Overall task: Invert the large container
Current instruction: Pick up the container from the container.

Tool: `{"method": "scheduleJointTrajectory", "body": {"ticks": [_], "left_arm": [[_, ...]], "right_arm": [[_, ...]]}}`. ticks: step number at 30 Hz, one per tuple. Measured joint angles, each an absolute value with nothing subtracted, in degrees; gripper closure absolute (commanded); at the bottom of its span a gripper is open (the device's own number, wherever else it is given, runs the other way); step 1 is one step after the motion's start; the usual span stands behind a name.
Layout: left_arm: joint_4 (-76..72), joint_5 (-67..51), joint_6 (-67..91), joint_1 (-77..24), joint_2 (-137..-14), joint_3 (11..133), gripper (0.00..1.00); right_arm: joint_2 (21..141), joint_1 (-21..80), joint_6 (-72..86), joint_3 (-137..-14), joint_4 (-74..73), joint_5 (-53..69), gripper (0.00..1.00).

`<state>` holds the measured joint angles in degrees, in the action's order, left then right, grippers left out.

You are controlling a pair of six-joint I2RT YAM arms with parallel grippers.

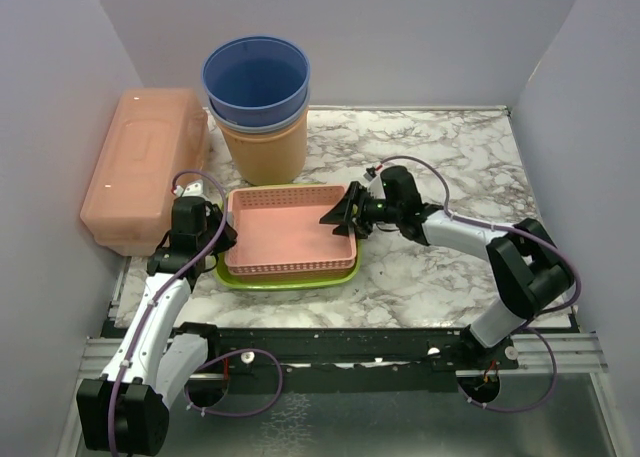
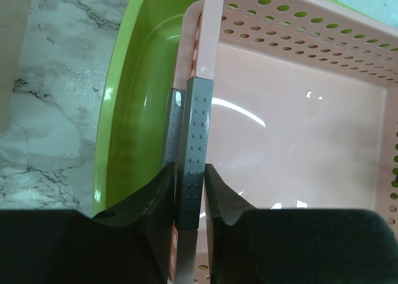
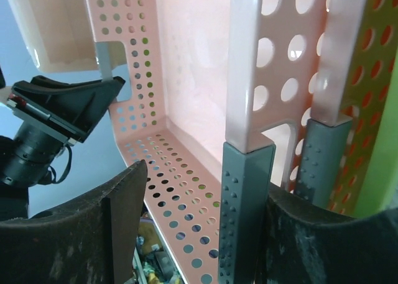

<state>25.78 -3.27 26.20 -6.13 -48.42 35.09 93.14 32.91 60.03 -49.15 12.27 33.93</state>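
Clamping the left wall of the pink basket (image 1: 290, 232), the left pincer (image 1: 226, 239) is drawn narrow. In its wrist view (image 2: 188, 88) one black finger lies on the inner side of the wall and the other on the outer side, next to the green tray (image 2: 137, 97).

Across the basket, the right pincer (image 1: 340, 217) sits astride the opposite wall. Its own view (image 3: 289, 141) shows the fingers (image 3: 245, 203) parted, with the perforated wall standing between them. Whether either pad presses on that wall I cannot tell.

The basket lies between the two pincers, open side up, nested in the green tray (image 1: 290, 280) on the marble table (image 1: 430, 147).

Beyond the left pincer, past the far rim of the basket, a blue bucket (image 1: 255, 77) is stacked in a tan bucket (image 1: 265, 147). To the outer side of the left pincer, a pink lidded box (image 1: 145, 167) stands along the table's edge.
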Motion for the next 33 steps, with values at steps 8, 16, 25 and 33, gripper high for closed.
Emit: {"method": "scheduleJointTrajectory", "body": {"ticks": [8, 16, 25, 33], "left_arm": [[26.04, -1.91, 27.22, -6.24, -47.05, 35.09, 0.77], [26.30, -0.73, 27.44, -6.42, -46.41, 35.09, 0.79], [26.48, -0.36, 27.42, -6.46, -46.94, 35.09, 0.79], [26.48, -0.30, 27.40, -6.44, -46.92, 35.09, 0.79]], "right_arm": [[87.90, 32.14, 64.05, -47.99, 13.28, 32.86, 0.29], [85.41, 29.02, 68.44, -42.68, 19.84, 35.11, 0.40], [87.44, 28.75, 76.09, -36.93, 34.11, 38.74, 0.66], [87.44, 28.75, 76.53, -37.01, 36.36, 39.51, 0.62]]}}
